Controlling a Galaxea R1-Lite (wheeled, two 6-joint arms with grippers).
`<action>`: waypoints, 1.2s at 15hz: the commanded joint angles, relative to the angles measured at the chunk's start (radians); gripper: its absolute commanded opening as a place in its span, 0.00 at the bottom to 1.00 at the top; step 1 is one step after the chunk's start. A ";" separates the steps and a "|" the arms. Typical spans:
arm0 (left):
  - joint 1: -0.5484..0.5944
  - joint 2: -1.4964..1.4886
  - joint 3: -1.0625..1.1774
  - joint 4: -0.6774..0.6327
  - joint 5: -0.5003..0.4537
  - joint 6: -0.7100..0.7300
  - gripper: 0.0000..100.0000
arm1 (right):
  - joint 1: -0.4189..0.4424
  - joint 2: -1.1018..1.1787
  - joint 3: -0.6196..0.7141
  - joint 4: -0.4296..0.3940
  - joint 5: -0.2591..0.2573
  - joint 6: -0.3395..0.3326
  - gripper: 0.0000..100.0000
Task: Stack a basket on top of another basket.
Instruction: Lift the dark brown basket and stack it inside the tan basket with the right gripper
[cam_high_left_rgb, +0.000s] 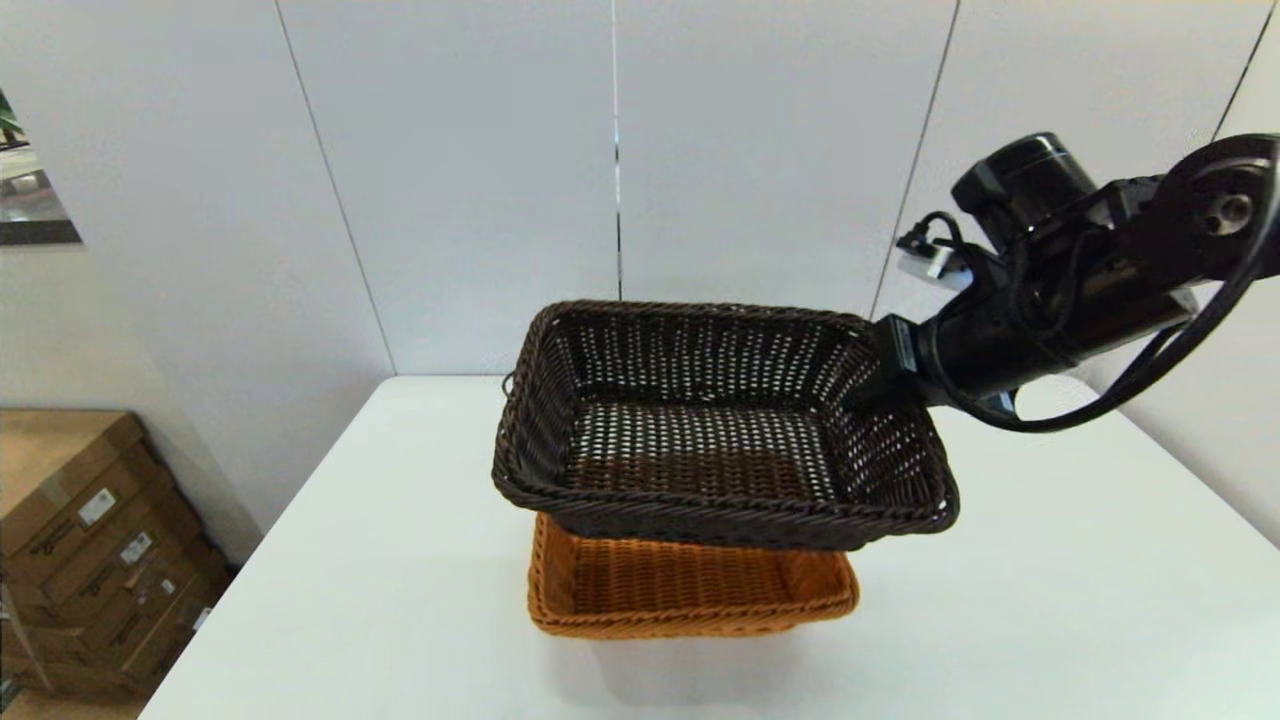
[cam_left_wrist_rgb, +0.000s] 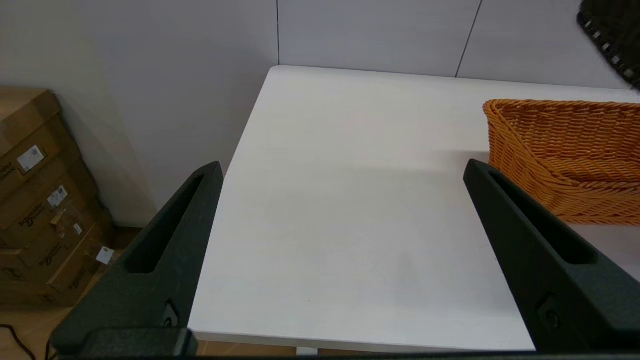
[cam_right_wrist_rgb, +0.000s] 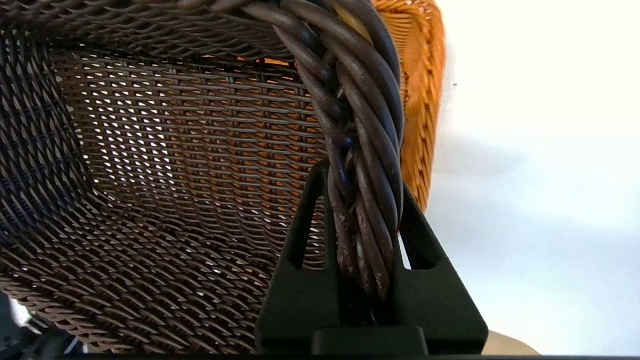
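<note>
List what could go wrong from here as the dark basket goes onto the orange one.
1. The right hand pinches only the braided rim at one side of the dark basket, so it may tilt or slip.
2. The dark basket hangs offset toward the robot from the orange basket; lowered like this, it could catch the rim instead of nesting.
3. A snag might push the orange basket across the table.

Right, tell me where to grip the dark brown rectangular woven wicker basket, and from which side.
Grip the dark brown rectangular woven wicker basket by its braided rim, from its right short side. The thick braid fits between the fingers, one inside the wall and one outside, exactly as the right gripper has it now, shut on the rim, holding it above the orange-tan rectangular woven wicker basket.
</note>
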 joint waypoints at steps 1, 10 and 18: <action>0.000 0.000 0.000 0.000 0.001 -0.001 1.00 | 0.010 0.113 -0.033 0.000 0.001 -0.004 0.00; 0.000 0.000 0.002 0.000 0.001 -0.001 1.00 | 0.010 0.211 -0.068 -0.001 0.001 -0.019 0.00; 0.000 0.000 0.002 0.000 0.001 -0.001 1.00 | 0.033 0.239 -0.081 -0.001 0.004 -0.015 0.00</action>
